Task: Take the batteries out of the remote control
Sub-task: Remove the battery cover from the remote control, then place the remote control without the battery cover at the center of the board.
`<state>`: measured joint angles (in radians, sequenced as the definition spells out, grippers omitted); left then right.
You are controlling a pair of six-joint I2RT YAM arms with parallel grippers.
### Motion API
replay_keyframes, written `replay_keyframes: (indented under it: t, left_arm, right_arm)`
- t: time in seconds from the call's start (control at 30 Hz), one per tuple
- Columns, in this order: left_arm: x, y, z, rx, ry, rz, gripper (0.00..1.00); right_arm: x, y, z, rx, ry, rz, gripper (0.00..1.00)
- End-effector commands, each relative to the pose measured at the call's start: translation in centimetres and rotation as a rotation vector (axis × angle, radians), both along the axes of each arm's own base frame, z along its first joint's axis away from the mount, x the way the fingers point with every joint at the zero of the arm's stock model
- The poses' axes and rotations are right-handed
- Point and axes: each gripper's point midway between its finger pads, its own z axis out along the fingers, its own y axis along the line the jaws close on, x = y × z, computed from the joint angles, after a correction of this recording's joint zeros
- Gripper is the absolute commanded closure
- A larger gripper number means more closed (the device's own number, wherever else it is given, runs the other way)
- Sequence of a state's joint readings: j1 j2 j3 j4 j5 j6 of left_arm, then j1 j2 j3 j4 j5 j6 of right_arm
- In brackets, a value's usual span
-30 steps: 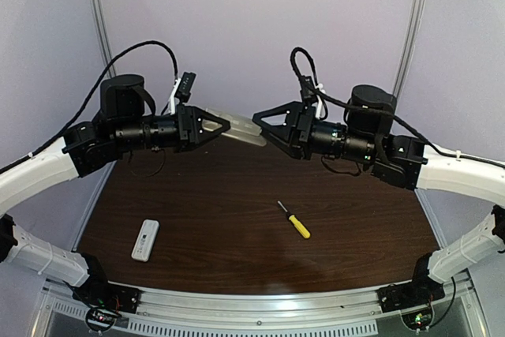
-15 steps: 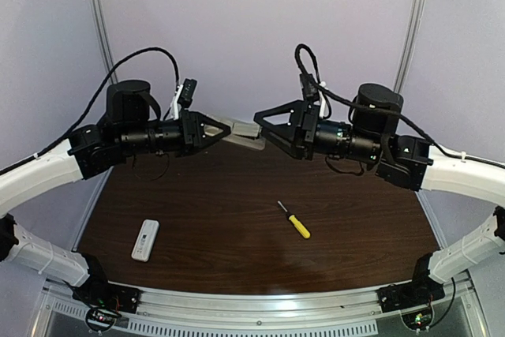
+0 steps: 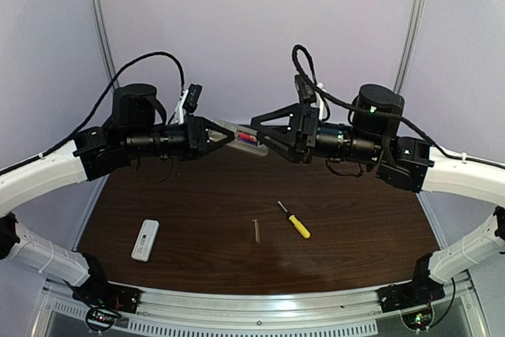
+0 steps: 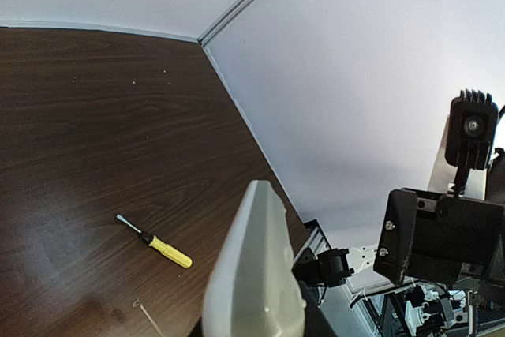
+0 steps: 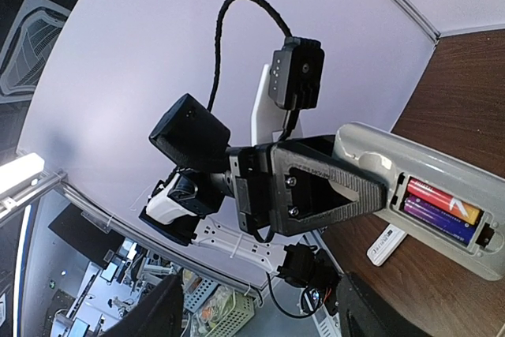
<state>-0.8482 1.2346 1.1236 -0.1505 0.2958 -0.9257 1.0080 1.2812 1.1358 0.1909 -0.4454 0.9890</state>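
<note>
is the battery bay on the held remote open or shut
Open. In the right wrist view the bay of the remote is uncovered, with a red battery and a purple battery side by side inside.

A robotics lab booth. Plain lilac panels (image 3: 260, 29) on metal posts (image 3: 99, 21) enclose a dark desk (image 3: 197, 195) edged by aluminium rail (image 3: 260, 309).

left hand (image 3: 230, 134) raised, clamped | right hand (image 3: 259, 132) raised, fingers apart, facing it
</note>
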Motion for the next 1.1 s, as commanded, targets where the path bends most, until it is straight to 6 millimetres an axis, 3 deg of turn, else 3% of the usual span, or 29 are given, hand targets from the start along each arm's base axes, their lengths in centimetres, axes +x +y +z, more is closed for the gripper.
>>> replay_keyframes:
  t: [0.0,0.23,0.47,0.87,1.07]
  left_arm:
    - [0.2,-0.2,1.4,-0.05,-0.042,0.006,1.0]
    - [0.4,0.1,1.0,-0.037,-0.033,0.03,1.0]
    - [0.3,0.6,-0.8,-0.024,0.006,0.049,1.0]
    - [-1.0,1.4,-4.9,-0.002,0.098,0.043,1.0]
    - [-1.8,1.8,-7.9,0.002,0.166,0.031,1.0]
  right_arm:
    - [0.0,0.3,0.0,-0.01,-0.022,0.013,0.32]
    - [0.6,0.2,-0.9,-0.054,-0.02,-0.015,0.32]
    - [1.7,-0.7,-2.9,-0.166,-0.023,-0.087,0.3]
    - [3.5,-5.7,-7.7,-0.477,-0.056,-0.268,0.24]
    - [4.2,-8.6,-9.9,-0.66,-0.089,-0.346,0.19]
